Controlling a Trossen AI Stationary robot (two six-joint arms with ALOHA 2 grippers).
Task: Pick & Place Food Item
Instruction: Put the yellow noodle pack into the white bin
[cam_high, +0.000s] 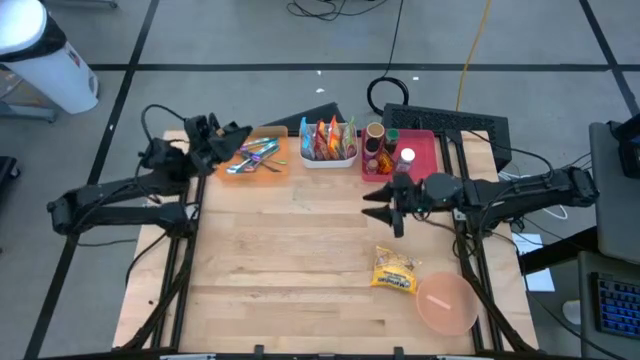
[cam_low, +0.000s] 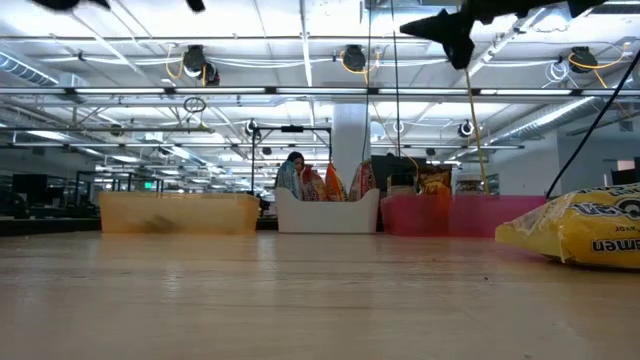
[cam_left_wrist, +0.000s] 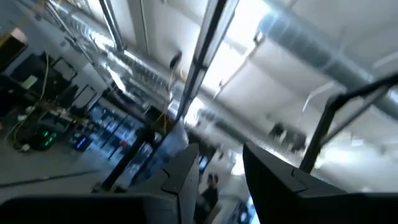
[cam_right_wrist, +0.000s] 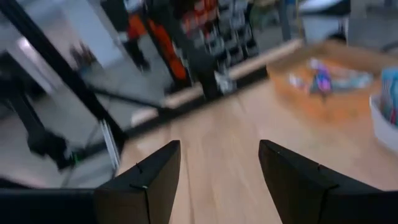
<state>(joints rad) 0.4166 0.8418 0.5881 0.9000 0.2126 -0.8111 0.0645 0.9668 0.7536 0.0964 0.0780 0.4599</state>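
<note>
High view: the right gripper (cam_high: 385, 207) hangs over the bare table (cam_high: 290, 280), jaws apart and empty, with the yellow food packet (cam_high: 394, 271) lying flat just beyond it toward the near edge, beside the pink bowl (cam_high: 446, 302). Behind it sits the red tray (cam_high: 420, 143). Far left, the left gripper (cam_high: 232, 140) hovers over the orange bin (cam_high: 258, 158), fingers (cam_left_wrist: 186, 177) apart, empty.

A yellow ramen packet (cam_high: 394, 271) lies flat on the wooden table's near right part, just beside a pink bowl (cam_high: 446, 304), untouched.
</note>
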